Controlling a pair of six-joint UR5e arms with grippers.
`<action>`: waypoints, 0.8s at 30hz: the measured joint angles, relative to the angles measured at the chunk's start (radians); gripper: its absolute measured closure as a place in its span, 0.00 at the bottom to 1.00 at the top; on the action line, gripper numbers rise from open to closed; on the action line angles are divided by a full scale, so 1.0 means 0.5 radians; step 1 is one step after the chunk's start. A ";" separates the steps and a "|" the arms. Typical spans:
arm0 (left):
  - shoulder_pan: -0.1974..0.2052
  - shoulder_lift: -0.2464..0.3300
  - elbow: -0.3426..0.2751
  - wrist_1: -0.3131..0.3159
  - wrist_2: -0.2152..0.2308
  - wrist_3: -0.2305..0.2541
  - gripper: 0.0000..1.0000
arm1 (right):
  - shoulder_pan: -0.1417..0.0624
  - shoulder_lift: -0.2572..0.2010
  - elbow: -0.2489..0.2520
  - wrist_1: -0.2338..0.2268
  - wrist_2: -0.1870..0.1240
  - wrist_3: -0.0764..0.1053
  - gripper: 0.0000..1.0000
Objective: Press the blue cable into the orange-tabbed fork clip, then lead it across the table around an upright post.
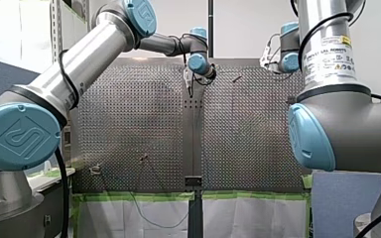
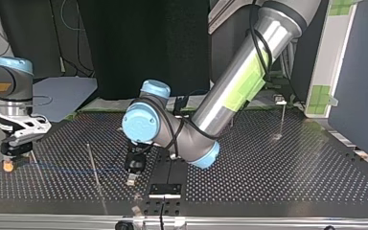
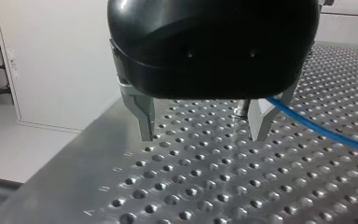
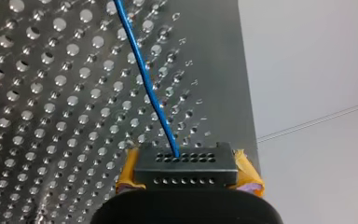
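Where the thin blue cable (image 4: 144, 74) meets my right hand (image 4: 186, 161), a black perforated block (image 4: 186, 173) hides the grip, so I cannot tell its state; my left hand (image 3: 201, 137) holds its metal fingers (image 3: 144, 116) apart, cable just beside one.

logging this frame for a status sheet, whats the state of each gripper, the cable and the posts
left gripper: open, holding nothing
right gripper: cannot tell, the black perforated block the blue cable runs into hides the grip
blue cable: gently curved, held at one end, passing beside the left gripper, not in it
thin post: upright; whether the cable goes around it, cannot tell
post at the top view's right: upright, no cable at it
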 joint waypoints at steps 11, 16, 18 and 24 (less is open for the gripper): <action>0.018 0.000 -0.182 0.128 0.050 -0.033 0.00 | -0.010 0.079 -0.002 -0.004 -0.033 -0.013 1.00; 0.022 0.000 -0.220 0.133 0.052 -0.046 0.00 | 0.000 0.117 -0.001 -0.004 -0.033 -0.020 1.00; 0.022 0.000 -0.234 0.134 0.053 -0.054 0.00 | 0.004 0.125 -0.001 -0.004 -0.033 -0.022 1.00; 0.022 0.000 -0.250 0.139 0.056 -0.061 0.00 | 0.017 0.147 0.008 -0.004 -0.033 -0.027 1.00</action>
